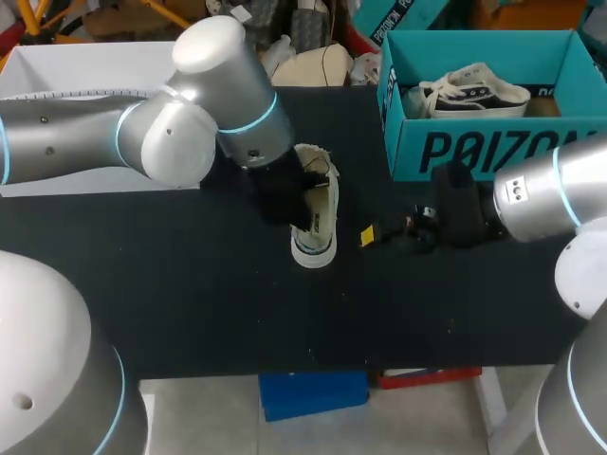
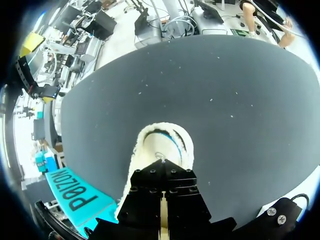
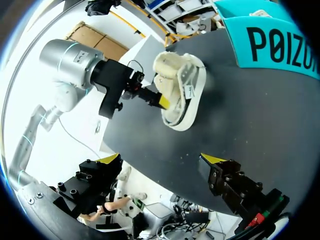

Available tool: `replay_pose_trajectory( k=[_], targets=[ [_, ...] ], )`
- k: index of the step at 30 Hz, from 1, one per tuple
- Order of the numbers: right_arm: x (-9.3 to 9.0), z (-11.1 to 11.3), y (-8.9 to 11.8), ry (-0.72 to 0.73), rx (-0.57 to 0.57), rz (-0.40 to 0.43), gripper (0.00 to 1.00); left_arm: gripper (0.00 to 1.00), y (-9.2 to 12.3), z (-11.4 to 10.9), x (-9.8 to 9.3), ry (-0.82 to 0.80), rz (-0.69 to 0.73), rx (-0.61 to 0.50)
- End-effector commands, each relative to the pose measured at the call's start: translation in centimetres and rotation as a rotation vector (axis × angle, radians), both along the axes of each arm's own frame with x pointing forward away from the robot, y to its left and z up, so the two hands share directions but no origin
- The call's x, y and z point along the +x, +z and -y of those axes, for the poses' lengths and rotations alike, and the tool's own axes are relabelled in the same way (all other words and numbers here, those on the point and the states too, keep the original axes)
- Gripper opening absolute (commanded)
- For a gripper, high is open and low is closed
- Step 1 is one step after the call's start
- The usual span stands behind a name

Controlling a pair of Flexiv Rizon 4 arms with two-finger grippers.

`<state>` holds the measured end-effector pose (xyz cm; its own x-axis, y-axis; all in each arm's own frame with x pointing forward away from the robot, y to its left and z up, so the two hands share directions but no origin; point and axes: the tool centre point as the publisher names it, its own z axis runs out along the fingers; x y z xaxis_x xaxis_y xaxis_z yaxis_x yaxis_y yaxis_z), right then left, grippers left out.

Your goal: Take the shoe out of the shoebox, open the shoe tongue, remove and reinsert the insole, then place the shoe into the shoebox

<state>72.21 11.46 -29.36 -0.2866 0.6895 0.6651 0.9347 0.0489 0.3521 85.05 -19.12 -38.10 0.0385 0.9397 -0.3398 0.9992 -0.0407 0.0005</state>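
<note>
In the middle of the frame, the left fingers (image 3: 161, 101) reach, shut, into the opening of the shoe (image 1: 318, 213) on the worktop (image 1: 190, 303); the right fingers (image 3: 212, 159) stand wide apart, holding nothing

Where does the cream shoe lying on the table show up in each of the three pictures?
Head view: shoe mid-table, partly under the left arm.
Left wrist view: shoe directly ahead of the left gripper.
Right wrist view: shoe ahead of the right gripper.
Shared landmark: the teal shoebox.
</note>
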Motion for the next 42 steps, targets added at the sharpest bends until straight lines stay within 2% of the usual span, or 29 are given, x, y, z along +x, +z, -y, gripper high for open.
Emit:
replay_pose_trajectory(
  k=[1,8,13,17,22,26,31,37,40,42],
  targets=[
    [0.0,-0.1,0.0,-0.001,-0.002,-0.001,1.00,0.00,-1.7,1.0,0.3,-0.007,-0.018,0.022],
    [0.0,-0.1,0.0,-0.001,-0.002,-0.001,1.00,0.00,-4.1,1.0,0.3,-0.003,-0.057,0.058],
    [0.0,-0.1,0.0,-0.001,-0.002,-0.001,1.00,0.00,-4.2,1.2,0.3,0.003,-0.062,0.048],
    [0.0,-0.1,0.0,-0.001,-0.002,-0.001,1.00,0.00,-1.7,1.2,0.5,0.026,-0.059,-0.045],
    [0.0,-0.1,0.0,-0.001,-0.002,-0.001,1.00,0.00,2.8,0.6,1.2,0.136,-0.150,-0.288],
    [0.0,-0.1,0.0,-0.001,-0.002,-0.001,1.00,0.00,5.9,-0.7,2.6,0.276,-0.166,-0.441],
    [0.0,-0.1,0.0,-0.001,-0.002,-0.001,1.00,0.00,8.5,-1.9,4.9,0.446,-0.185,-0.601],
    [0.0,-0.1,0.0,-0.001,-0.002,-0.001,1.00,0.00,10.6,-2.3,8.6,0.653,-0.236,-0.724],
    [0.0,-0.1,0.0,-0.001,-0.002,-0.001,1.00,0.00,11.1,-2.3,10.6,0.718,-0.265,-0.720],
    [0.0,-0.1,0.0,-0.001,-0.002,-0.001,1.00,0.00,11.4,-2.0,11.8,0.721,-0.305,-0.669]
  ],
)
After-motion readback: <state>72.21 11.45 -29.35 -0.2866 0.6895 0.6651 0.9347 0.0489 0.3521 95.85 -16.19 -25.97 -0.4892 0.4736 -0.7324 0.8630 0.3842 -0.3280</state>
